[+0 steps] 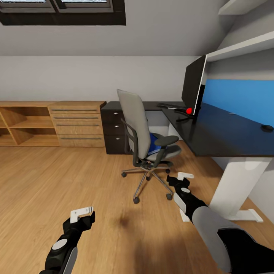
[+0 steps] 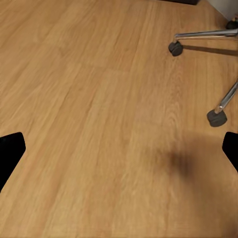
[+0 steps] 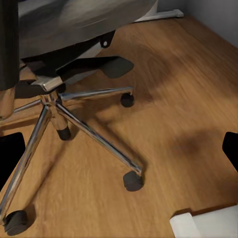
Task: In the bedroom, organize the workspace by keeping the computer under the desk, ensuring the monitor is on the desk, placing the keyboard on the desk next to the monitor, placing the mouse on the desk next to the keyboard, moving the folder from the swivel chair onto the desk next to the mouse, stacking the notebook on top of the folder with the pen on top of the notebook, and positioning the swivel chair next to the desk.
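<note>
The grey swivel chair stands on the wood floor a little off the black desk, its back turned to me. The blue folder lies on its seat. On the desk the monitor stands upright with the black keyboard in front of it, and a small dark mouse lies far to the right. My right gripper is open, low beside the chair's chrome base. My left gripper is open over bare floor, its fingertips wide apart.
Black drawers close the desk's left end, beside a wooden chest and open shelving. The desk's white leg and foot sit right of my right arm. Chair castors lie near the left gripper.
</note>
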